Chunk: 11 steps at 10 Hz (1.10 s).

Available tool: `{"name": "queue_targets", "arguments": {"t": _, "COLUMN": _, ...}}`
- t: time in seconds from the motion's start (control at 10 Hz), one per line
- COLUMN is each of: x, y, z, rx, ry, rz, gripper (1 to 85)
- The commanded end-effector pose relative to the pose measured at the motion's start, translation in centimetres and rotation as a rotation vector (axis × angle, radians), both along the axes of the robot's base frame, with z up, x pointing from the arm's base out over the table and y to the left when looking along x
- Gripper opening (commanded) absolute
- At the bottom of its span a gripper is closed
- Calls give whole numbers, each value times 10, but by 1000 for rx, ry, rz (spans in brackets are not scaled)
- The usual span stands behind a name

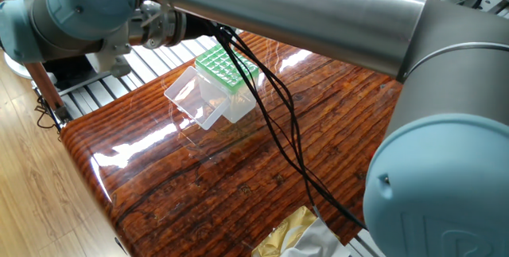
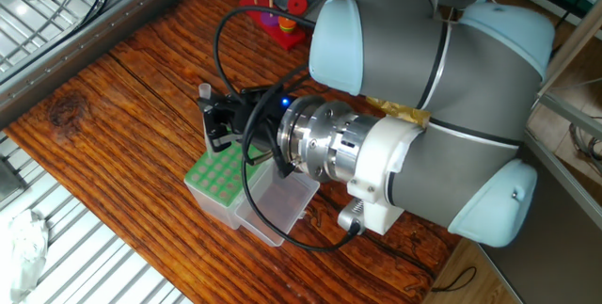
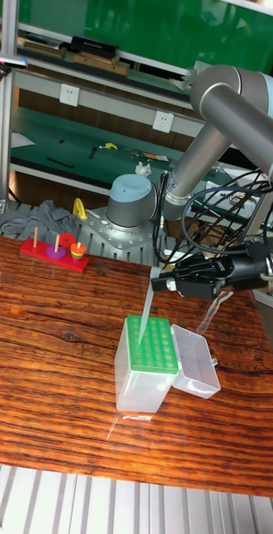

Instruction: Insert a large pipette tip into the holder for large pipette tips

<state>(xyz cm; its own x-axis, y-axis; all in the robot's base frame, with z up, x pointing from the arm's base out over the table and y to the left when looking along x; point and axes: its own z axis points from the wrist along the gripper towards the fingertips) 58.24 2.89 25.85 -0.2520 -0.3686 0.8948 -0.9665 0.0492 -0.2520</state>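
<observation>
Hand (image 3: 163,282) clenched on lg pipette tip (image 3: 149,300), its point at green-topped holder (image 3: 149,350) w/ lid open.

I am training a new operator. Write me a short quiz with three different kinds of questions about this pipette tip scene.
1. True or false: the clear lid of the holder for large pipette tips is open.
2. What does the gripper hold?
A. a red ring
B. the large pipette tip
C. nothing
3. In the tall fixed view, the tip's lower end is at which edge of the green grid: the left or the right one?

Key: 1 true. 2 B. 3 the left edge.
</observation>
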Motion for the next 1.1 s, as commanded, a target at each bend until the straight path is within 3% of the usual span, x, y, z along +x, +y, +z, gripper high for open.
{"name": "queue_targets", "arguments": {"t": 0.0, "x": -3, "y": 0, "z": -6, "rx": 10, "ry": 4, "rz": -2, "gripper": 10}}
{"name": "queue_targets", "arguments": {"t": 0.6, "x": 7, "y": 0, "z": -41, "rx": 46, "ry": -37, "rz": 9, "gripper": 10}}
{"name": "queue_targets", "arguments": {"t": 1.0, "x": 20, "y": -3, "z": -49, "rx": 55, "ry": -35, "rz": 26, "gripper": 10}}
